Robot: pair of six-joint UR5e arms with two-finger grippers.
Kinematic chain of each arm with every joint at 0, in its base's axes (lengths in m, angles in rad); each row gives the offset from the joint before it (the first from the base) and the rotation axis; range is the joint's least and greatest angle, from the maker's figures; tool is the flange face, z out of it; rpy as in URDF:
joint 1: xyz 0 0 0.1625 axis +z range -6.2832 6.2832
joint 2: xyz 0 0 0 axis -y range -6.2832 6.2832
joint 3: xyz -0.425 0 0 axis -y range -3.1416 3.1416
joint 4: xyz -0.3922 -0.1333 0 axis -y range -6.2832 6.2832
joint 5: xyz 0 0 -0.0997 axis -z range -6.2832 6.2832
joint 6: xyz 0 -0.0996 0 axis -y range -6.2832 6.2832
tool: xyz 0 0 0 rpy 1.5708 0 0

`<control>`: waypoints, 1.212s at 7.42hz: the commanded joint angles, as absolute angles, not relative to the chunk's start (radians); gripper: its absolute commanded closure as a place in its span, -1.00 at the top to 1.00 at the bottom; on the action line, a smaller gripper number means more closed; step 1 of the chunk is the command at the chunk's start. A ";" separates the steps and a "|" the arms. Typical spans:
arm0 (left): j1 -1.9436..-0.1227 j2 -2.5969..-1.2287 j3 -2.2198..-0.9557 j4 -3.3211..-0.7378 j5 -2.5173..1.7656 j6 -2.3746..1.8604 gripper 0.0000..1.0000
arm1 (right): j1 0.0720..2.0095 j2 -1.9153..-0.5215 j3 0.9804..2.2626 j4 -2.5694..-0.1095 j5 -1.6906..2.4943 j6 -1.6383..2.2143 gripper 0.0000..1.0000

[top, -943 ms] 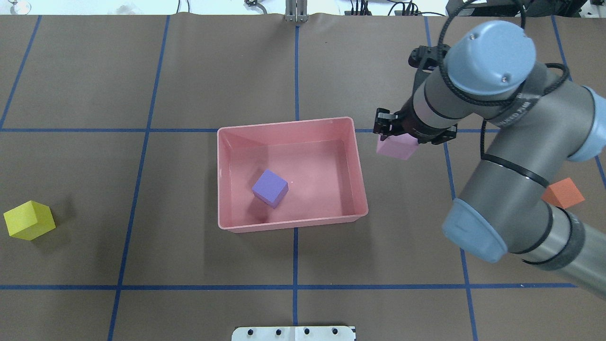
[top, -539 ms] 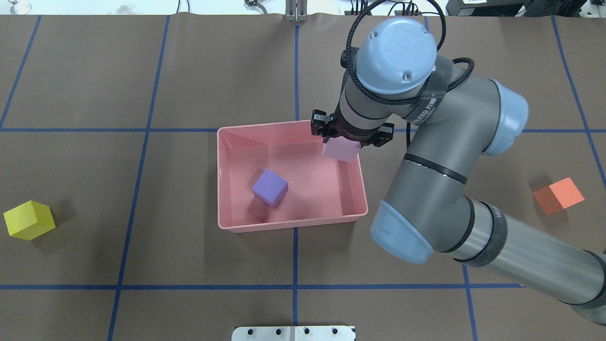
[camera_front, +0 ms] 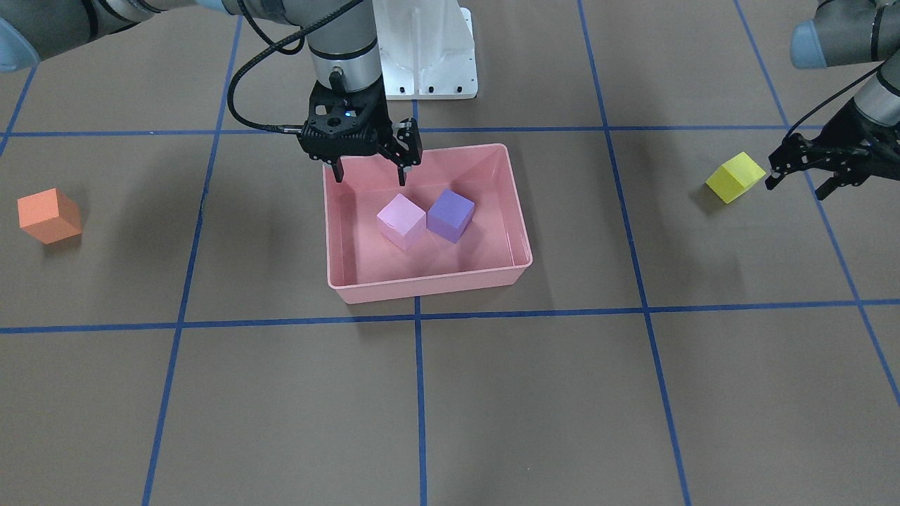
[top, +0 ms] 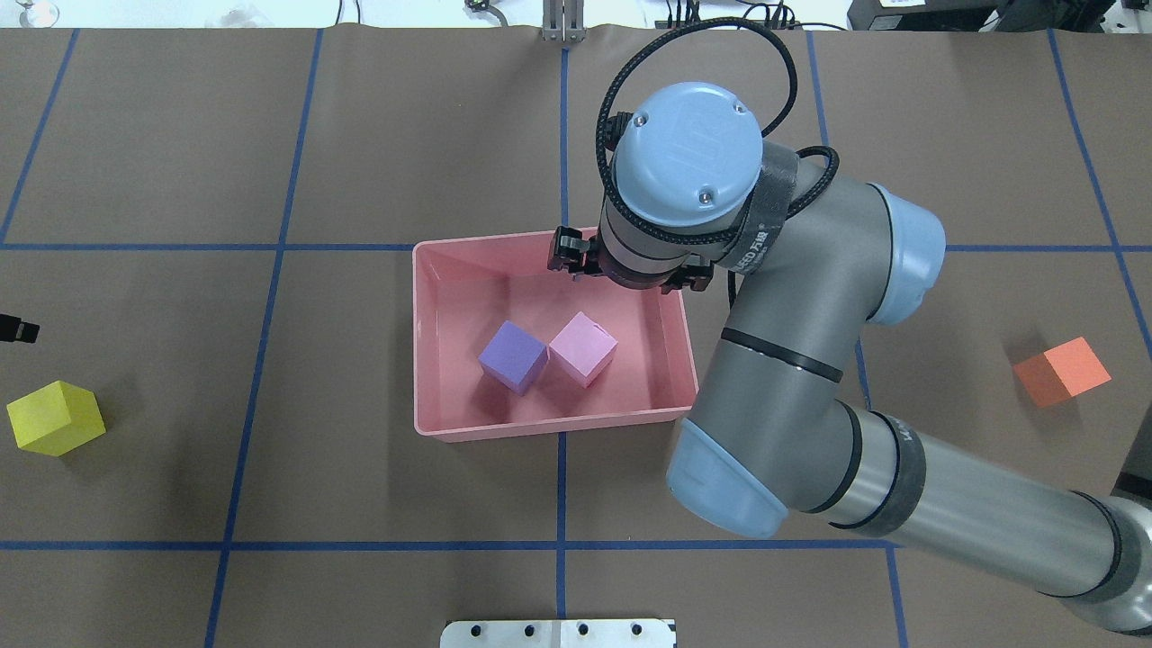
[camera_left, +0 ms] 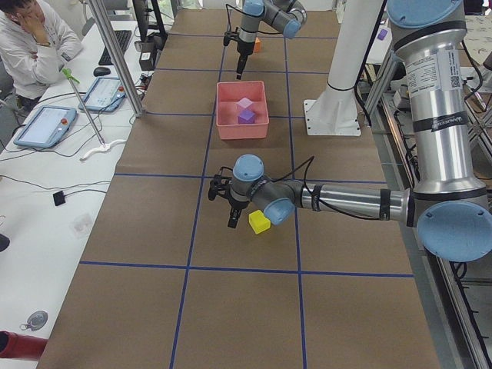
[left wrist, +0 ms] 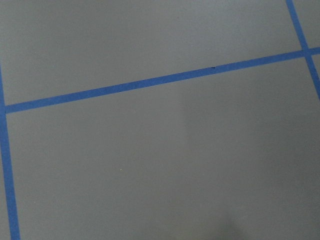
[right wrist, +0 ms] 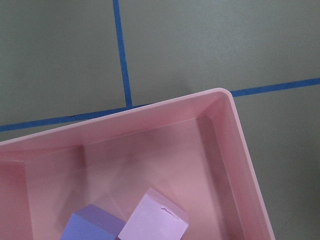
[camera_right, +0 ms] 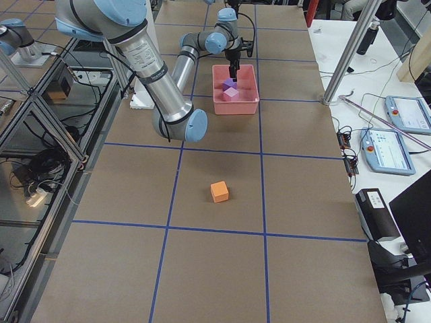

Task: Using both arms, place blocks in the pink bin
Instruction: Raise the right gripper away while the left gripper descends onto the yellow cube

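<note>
The pink bin (camera_front: 429, 284) sits mid-table and holds the light pink block (camera_front: 401, 221) and the purple block (camera_front: 450, 215), side by side and touching. Both also show in the overhead view, pink (top: 582, 348) and purple (top: 513, 357), and in the right wrist view (right wrist: 155, 220). My right gripper (camera_front: 370, 179) is open and empty above the bin. The yellow block (camera_front: 735, 177) lies on the table with my open left gripper (camera_front: 798, 188) just beside it, not touching. The orange block (camera_front: 49, 216) lies alone on the right arm's side (top: 1060, 371).
The white pedestal base (camera_front: 422, 49) stands behind the bin. Blue tape lines grid the brown table. My right arm's elbow (top: 729, 477) is off to the right of the bin. A person (camera_left: 23, 38) sits at a side table with tablets.
My right gripper moved left over the bin with the light pink block and let it go; the block now rests beside the purple one. A left fingertip has entered the overhead view's left edge.
</note>
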State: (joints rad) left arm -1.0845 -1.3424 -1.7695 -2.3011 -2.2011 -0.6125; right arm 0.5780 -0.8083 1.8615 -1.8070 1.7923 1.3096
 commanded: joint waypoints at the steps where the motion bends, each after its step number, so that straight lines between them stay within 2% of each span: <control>1: -1.063 -1.304 -1.769 -2.411 -2.183 -0.614 1.00 | 0.682 -0.828 1.868 -1.812 1.892 1.185 1.00; 3: -1.028 -1.249 -1.770 -2.427 -2.184 -0.578 1.00 | 0.735 -0.891 1.891 -1.812 1.908 1.053 1.00; 6: -1.025 -1.218 -1.773 -2.425 -2.190 -0.988 1.00 | 0.840 -0.939 1.902 -1.812 2.003 0.952 1.00; 9: -0.964 -1.242 -1.779 -2.427 -2.184 -1.348 1.00 | 0.969 -1.023 1.908 -1.812 2.078 0.725 1.00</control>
